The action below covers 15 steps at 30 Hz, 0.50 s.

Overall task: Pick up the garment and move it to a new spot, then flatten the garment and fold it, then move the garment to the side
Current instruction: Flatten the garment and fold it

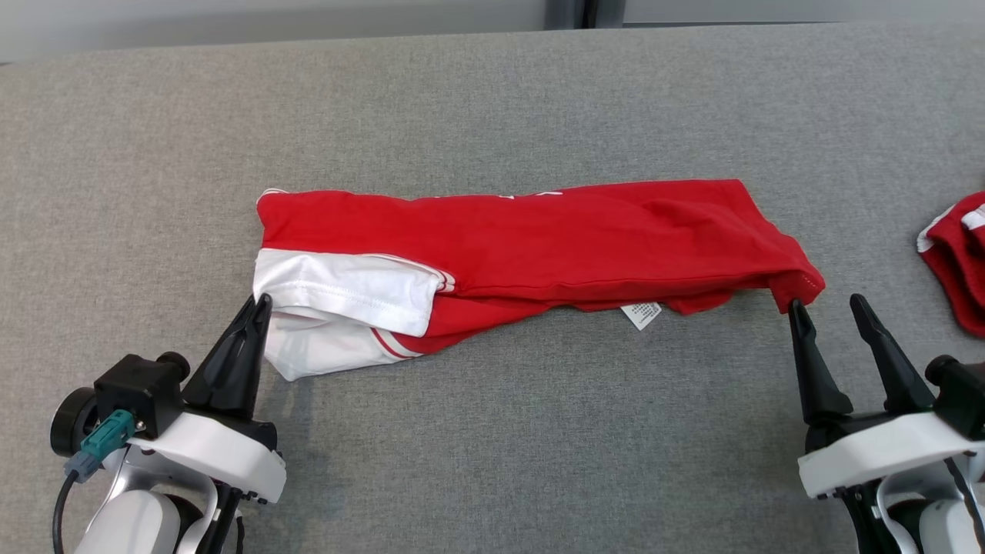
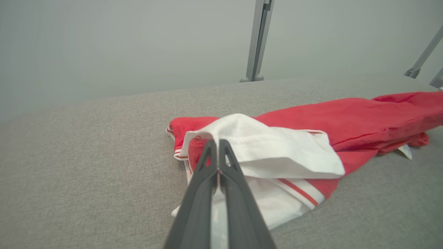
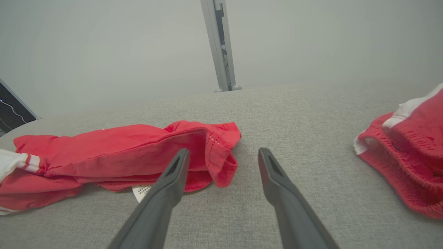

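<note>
The red-and-white garment [image 1: 539, 238] lies on the grey surface [image 1: 492, 431], its long axis running from one gripper to the other. The left gripper [image 1: 262, 299], pinched tight, appears to nip its white sleeve edge. The right gripper [image 1: 827, 302] stands spread, the red hem corner just at its left fingertip. Another red cloth [image 1: 958, 254] lies beyond its right finger, clear of the path.

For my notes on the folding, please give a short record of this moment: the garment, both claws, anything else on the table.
garment: red with white sleeve, lying long and bunched on the grey table
left claw: shut on the garment's white edge
right claw: open, beside the garment's red end, not gripping
other cloth: red and white, at the table's right
</note>
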Tool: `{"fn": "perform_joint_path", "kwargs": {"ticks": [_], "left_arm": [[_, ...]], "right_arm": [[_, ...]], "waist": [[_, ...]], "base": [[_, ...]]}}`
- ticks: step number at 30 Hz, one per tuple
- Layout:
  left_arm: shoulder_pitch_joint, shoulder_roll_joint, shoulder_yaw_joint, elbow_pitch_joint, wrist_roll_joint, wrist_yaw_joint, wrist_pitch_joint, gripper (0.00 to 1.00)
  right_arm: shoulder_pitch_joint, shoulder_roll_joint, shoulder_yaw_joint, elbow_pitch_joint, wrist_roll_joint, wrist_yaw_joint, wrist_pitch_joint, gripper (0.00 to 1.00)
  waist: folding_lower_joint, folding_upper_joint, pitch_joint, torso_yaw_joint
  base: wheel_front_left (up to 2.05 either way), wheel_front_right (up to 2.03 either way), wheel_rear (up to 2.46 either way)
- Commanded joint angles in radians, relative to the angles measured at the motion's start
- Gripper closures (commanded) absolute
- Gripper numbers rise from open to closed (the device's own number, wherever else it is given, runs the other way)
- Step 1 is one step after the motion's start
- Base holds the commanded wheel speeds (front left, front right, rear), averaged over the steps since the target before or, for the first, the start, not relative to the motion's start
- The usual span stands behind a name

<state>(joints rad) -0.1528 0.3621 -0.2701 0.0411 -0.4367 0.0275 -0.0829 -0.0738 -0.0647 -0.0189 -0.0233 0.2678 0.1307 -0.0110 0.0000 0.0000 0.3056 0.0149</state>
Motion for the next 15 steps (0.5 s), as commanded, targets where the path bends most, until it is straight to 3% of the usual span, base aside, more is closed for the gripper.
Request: {"fn": "perform_joint_path", "kwargs": {"ticks": [1, 5, 6, 7, 8, 15], "left_arm": [[-0.021, 0.005, 0.002, -0.005, 0.004, 0.005, -0.006, 1.00], [-0.027, 0.002, 0.000, -0.011, 0.003, 0.007, -0.012, 1.00], [-0.027, 0.000, -0.001, -0.015, 0.003, 0.008, -0.015, 1.00], [-0.025, -0.001, -0.001, -0.019, 0.004, 0.008, -0.016, 1.00], [-0.027, -0.002, -0.001, -0.021, 0.005, 0.008, -0.022, 1.00], [-0.069, 0.020, 0.031, -0.081, 0.021, 0.021, -0.077, 1.00]], "right_arm": [[-0.030, -0.012, 0.006, 0.030, 0.011, 0.000, -0.014, 0.00], [-0.059, -0.020, 0.020, 0.066, 0.026, 0.000, -0.025, 0.02], [-0.067, -0.025, 0.028, 0.076, 0.031, 0.000, -0.024, 0.59], [-0.076, -0.031, 0.033, 0.082, 0.035, 0.000, -0.032, 0.95], [-0.083, -0.034, 0.036, 0.090, 0.042, 0.000, -0.034, 1.00], [-0.147, -0.068, 0.030, 0.044, 0.039, 0.000, -0.074, 1.00]], "waist": [[0.0000, 0.0000, 0.007, 0.006], [0.0000, 0.0000, 0.018, 0.013], [0.0000, 0.0000, 0.021, 0.015], [0.0000, 0.0000, 0.025, 0.017], [0.0000, 0.0000, 0.028, 0.019], [0.0000, 0.0000, 0.034, 0.019]], "base": [[0.00, 0.00, 0.00], [0.00, 0.00, 0.00], [0.00, 0.00, 0.00], [0.00, 0.00, 0.00], [0.00, 0.00, 0.00], [0.00, 0.00, 0.00]]}}
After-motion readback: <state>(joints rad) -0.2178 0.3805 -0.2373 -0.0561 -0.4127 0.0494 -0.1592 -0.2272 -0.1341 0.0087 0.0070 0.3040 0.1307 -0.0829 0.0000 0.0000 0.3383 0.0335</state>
